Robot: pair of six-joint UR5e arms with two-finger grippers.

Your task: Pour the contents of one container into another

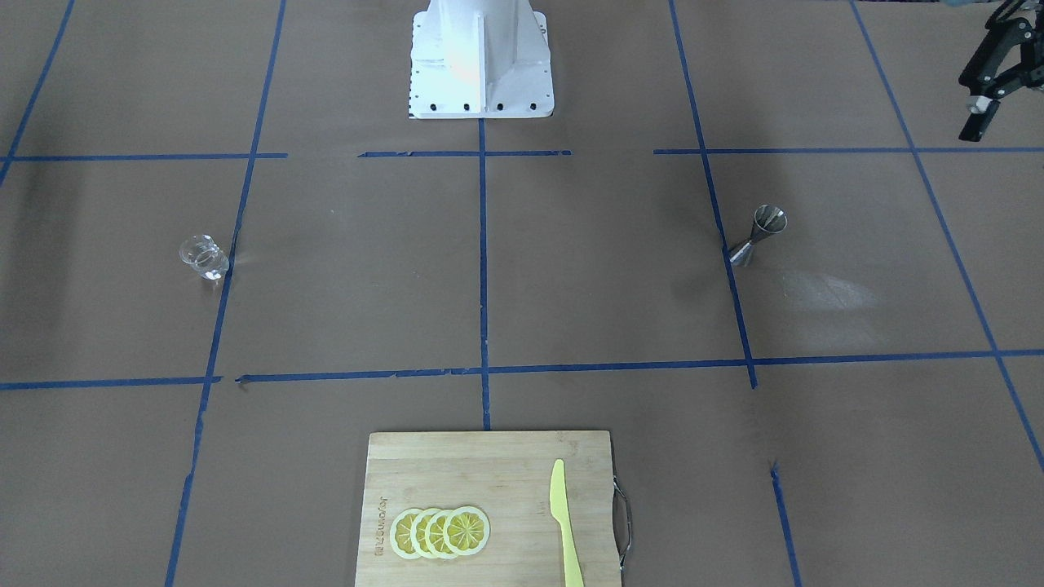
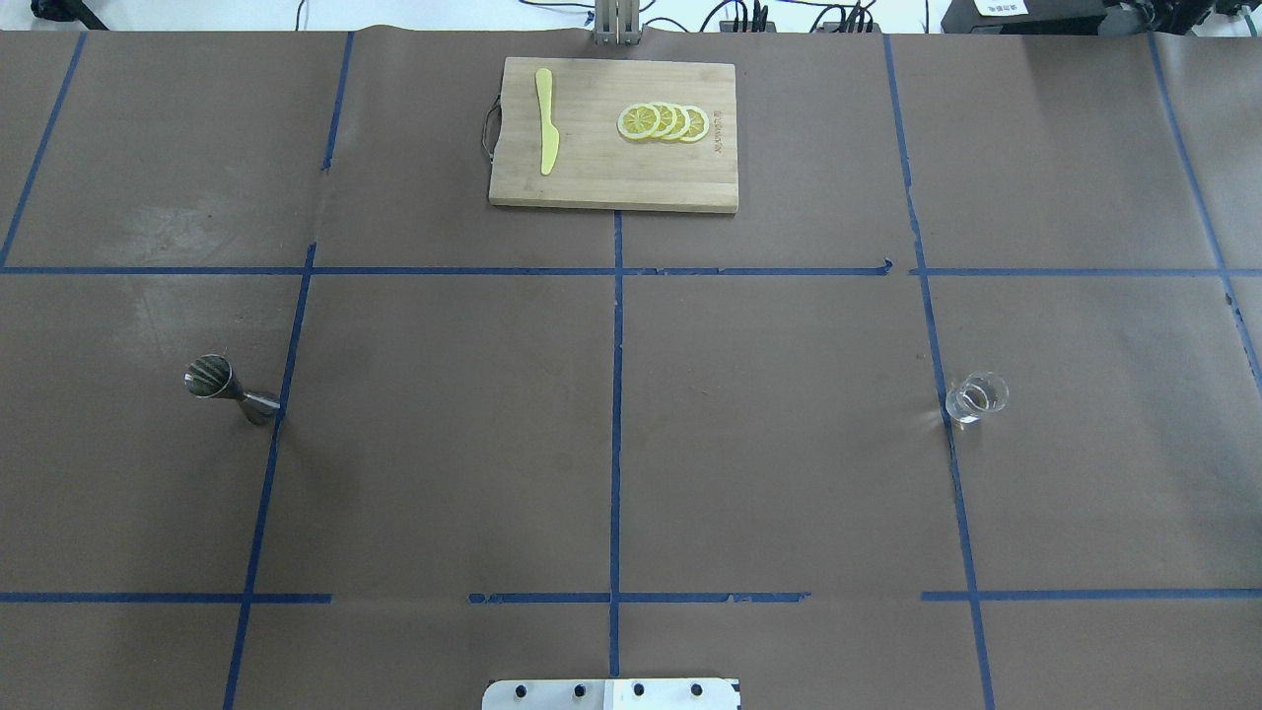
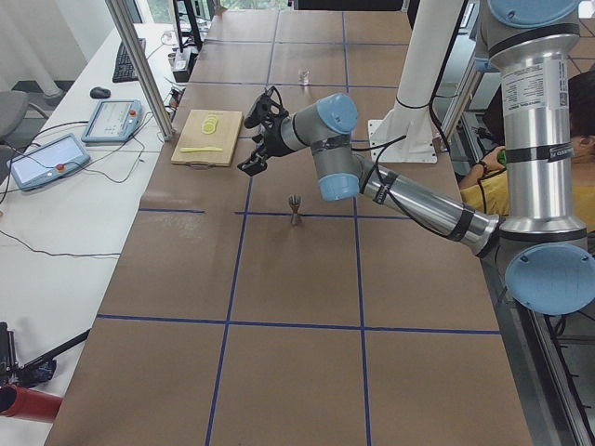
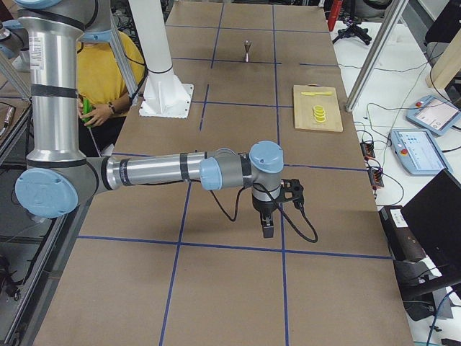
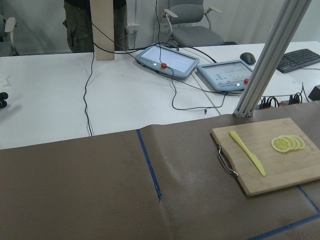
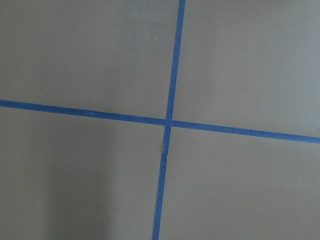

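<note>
The small clear glass cup (image 2: 976,397) stands upright on the brown table on my right side, at the left in the front view (image 1: 204,257). The steel hourglass jigger (image 2: 229,390) stands upright on my left side (image 1: 758,236). My left gripper (image 1: 997,86) hangs in the air well off to the side of the jigger, fingers apart and empty; the left side view shows it (image 3: 260,135) above and beyond the jigger (image 3: 296,209). My right gripper (image 4: 267,227) points down near a tape crossing, fingers apart and empty.
A wooden cutting board (image 2: 611,182) with lemon slices (image 2: 663,121) and a yellow knife (image 2: 545,133) lies at the far middle edge. The white robot base (image 1: 481,65) sits at the near middle. Blue tape lines grid the table.
</note>
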